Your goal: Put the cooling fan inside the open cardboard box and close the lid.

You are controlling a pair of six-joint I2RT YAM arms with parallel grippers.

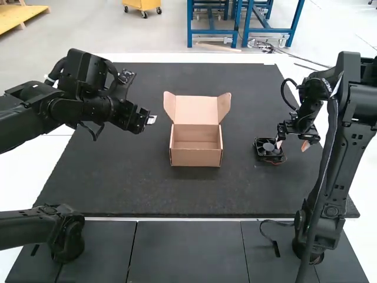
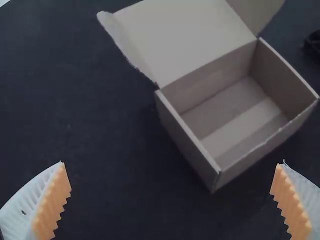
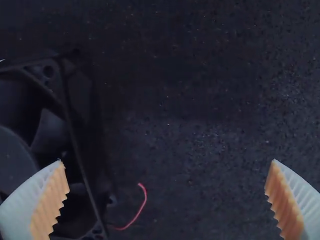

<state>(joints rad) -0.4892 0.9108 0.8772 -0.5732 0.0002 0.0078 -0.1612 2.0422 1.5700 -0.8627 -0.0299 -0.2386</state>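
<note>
An open cardboard box (image 1: 196,143) stands mid-mat, its lid flap (image 1: 197,108) upright at the back; the inside (image 2: 235,117) is bare. A black cooling fan (image 1: 270,150) lies flat on the mat to the box's right, with a thin red wire (image 3: 136,209) trailing from it. My right gripper (image 1: 293,141) hangs open just above the mat at the fan's right edge, one finger (image 3: 42,202) over the fan body (image 3: 35,145), the other (image 3: 290,202) over bare mat. My left gripper (image 1: 143,119) is open, held above the mat left of the box.
The black mat (image 1: 118,183) covers the table, with free room in front of the box and to its left. The mat's front edge (image 1: 194,217) meets dark panels below. The right arm's upright column (image 1: 336,177) stands beside the fan.
</note>
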